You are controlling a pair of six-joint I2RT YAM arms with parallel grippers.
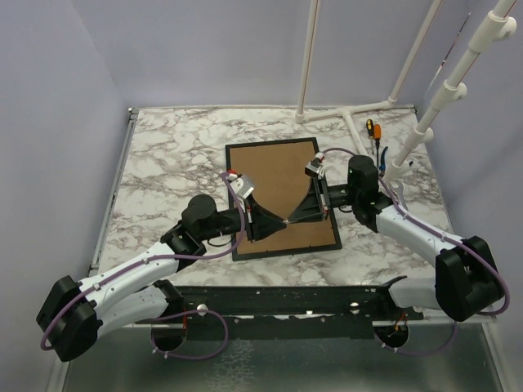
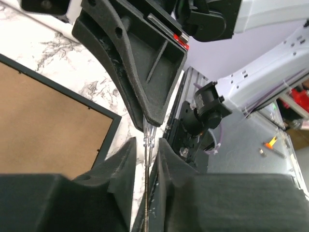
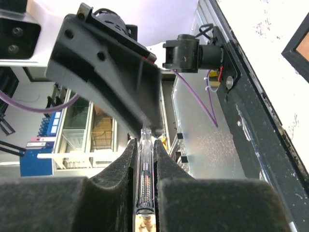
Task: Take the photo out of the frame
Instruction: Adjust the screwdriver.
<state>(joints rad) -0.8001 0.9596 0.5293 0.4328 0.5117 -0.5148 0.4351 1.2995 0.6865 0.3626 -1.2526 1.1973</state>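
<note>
I see the frame lying flat and face down on the marble table, near its middle, brown fibreboard back up inside a thin black border. It sits slightly askew, long sides running away from me and the far end angled a little to the left. In my left wrist view one corner shows the same black edge and brown board, with small dark marks just inside the border. My right wrist view catches only another corner.
</note>
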